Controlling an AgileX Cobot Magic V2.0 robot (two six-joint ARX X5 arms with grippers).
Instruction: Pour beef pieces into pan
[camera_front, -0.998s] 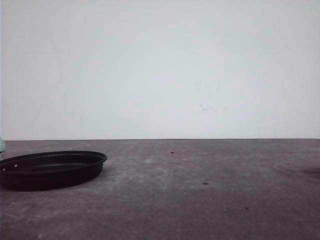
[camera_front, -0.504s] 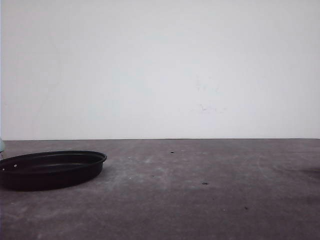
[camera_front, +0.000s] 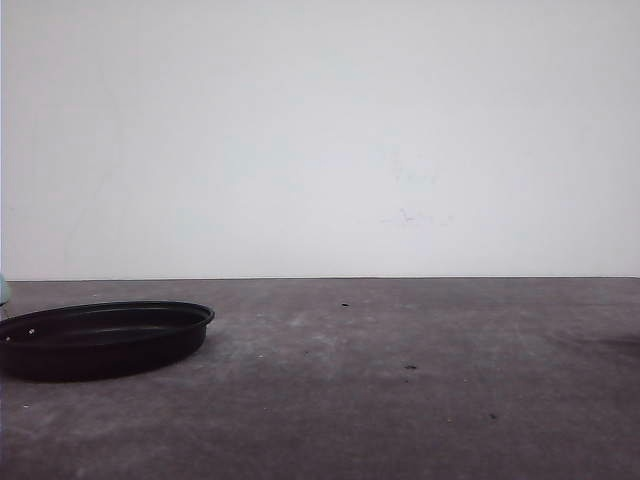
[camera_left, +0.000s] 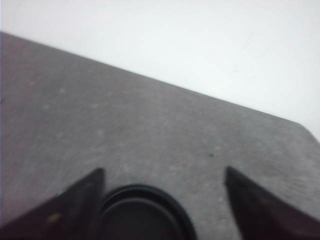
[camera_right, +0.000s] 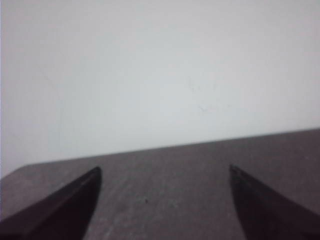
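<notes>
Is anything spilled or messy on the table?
Nothing looks spilled. The black pan sits flat and upright on the grey table at the left, with nothing visible inside it. The tabletop only has a few tiny dark specks and pale scuffs. Both hands, left and right, are open and hold nothing.

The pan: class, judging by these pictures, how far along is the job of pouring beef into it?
Nothing looks done yet. The pan sits on the table with a bare black inside. Nothing is in hand: the left gripper hangs open above the pan, and the right gripper is open over bare table, both holding nothing. Left: fetching the beef and pouring it in.
</notes>
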